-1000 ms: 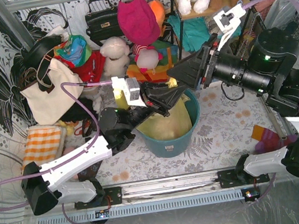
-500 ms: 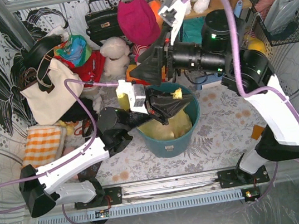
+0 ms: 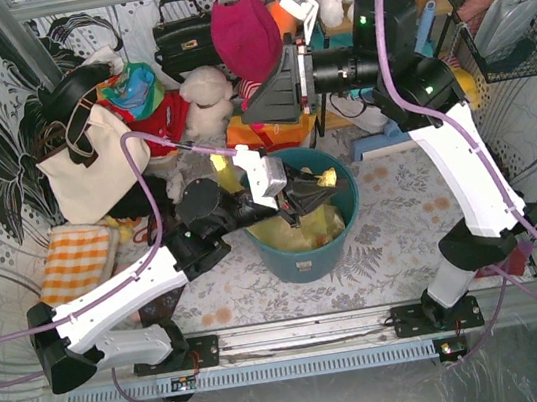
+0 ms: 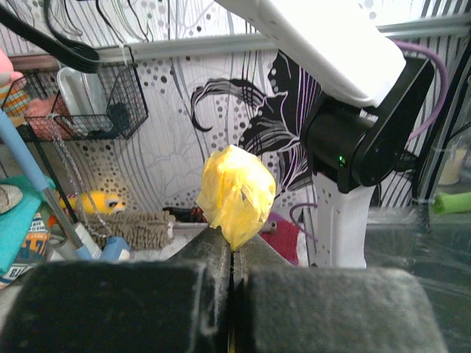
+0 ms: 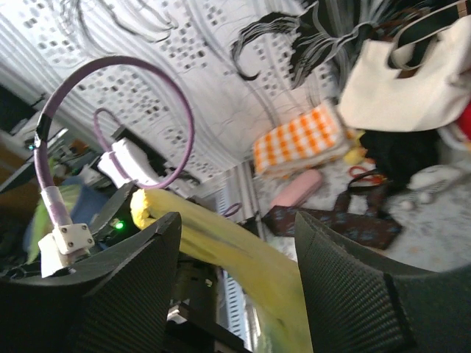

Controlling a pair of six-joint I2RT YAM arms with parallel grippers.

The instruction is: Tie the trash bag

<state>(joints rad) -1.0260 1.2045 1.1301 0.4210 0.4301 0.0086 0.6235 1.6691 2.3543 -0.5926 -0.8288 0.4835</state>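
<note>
The trash bag [image 3: 305, 228], thin yellow-green plastic, sits in the round teal bin [image 3: 310, 260]. My left gripper [image 3: 310, 191] reaches over the bin's rim and is shut on a bunched bit of the bag's edge; in the left wrist view a yellow tuft [image 4: 235, 193] sticks out above the closed left gripper [image 4: 234, 248]. My right gripper [image 3: 273, 94] is open and empty, high above the back of the bin, pointing left. In the right wrist view the pulled-up strand of the bag [image 5: 221, 246] shows beyond the wide-open right gripper [image 5: 235, 250].
A cream tote bag [image 3: 86, 163], an orange checked cloth [image 3: 75, 260], a black handbag [image 3: 185, 36] and plush toys [image 3: 208, 99] crowd the back and left. A wire basket [image 3: 508, 13] hangs at the right. The patterned mat [image 3: 405, 231] lies right of the bin.
My right arm has swung up and to the left, from beside the left gripper to above the back of the bin. My left gripper has moved slightly down, still holding the bag.
</note>
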